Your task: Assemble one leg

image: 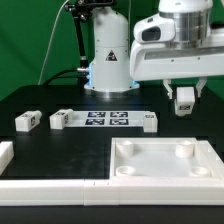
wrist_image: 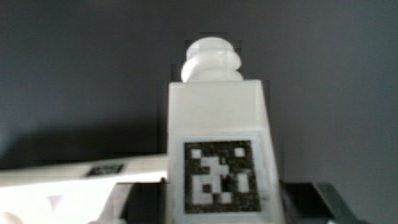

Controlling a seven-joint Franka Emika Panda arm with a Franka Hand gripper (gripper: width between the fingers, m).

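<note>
I see the gripper point(image: 185, 104) clamped on the leg point(image: 185, 96), holding it clear of the black table point(image: 60, 100) at the exterior view's right, with the white panel point(image: 165, 172) nearer and the marker board point(image: 105, 120) to the left

place: robotics lab | cues: black table point(image: 40, 98), green backdrop point(image: 28, 40), tagged marker board point(image: 105, 121)
</note>
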